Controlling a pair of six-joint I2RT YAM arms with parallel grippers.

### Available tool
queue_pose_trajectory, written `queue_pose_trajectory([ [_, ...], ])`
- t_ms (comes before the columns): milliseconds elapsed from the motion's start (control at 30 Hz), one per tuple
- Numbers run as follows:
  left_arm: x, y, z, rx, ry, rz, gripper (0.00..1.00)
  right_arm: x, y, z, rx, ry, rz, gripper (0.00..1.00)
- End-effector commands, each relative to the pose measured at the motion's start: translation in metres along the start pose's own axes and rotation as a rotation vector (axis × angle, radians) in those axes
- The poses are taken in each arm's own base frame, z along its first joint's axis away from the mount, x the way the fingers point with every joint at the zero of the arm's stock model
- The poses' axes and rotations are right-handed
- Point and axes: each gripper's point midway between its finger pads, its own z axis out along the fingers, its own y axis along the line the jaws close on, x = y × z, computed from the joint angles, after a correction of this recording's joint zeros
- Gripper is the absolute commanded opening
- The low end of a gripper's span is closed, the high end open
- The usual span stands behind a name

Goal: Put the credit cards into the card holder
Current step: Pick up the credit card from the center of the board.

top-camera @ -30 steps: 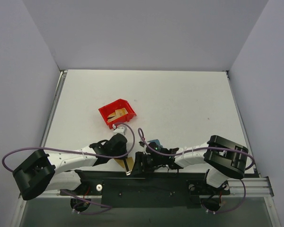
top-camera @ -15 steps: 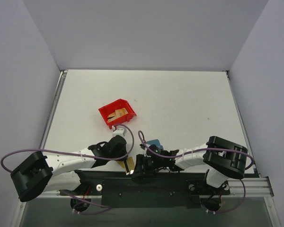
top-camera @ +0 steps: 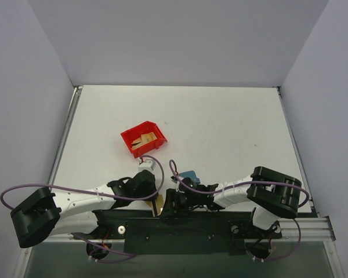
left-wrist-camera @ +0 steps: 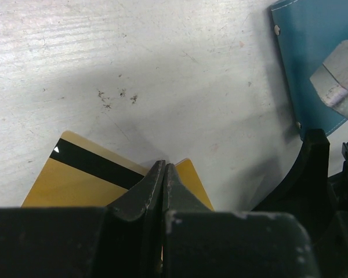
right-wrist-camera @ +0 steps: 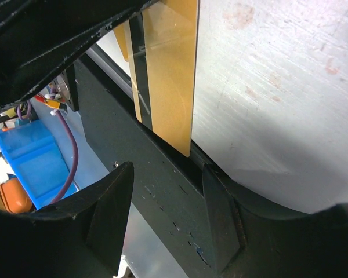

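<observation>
You get bright, even overhead light on the table point(top-camera: 220, 127), shadows soft. In both wrist views the near foreground is dark and blurred; a credit card point(right-wrist-camera: 171, 69) shows faint sheen.

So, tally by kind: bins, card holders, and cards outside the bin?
Red bin: 1
Card holder: 1
Credit cards outside the bin: 2, one pinched in the left fingers
Total: 4
Cards inside the bin overlap, so I cannot count them.
</observation>
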Motion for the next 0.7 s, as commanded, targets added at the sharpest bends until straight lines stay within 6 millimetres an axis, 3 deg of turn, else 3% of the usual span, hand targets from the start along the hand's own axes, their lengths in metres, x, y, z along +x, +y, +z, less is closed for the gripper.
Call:
queue_pose_trajectory([
  [0,0.006,0.004,-0.002,-0.008,0.005,-0.009,0.0,-0.013,-0.019,0.006,0.069,-0.074,0.009,0.47],
  [367,0.004,0.006,-0.004,-0.018,-0.002,-0.015,0.0,-0.019,-0.021,0.016,0.043,-0.08,0.054,0.41],
  [667,0.003,0.005,-0.003,-0.02,0.0,-0.015,0.0,-0.025,-0.026,0.018,0.041,-0.093,0.087,0.27],
])
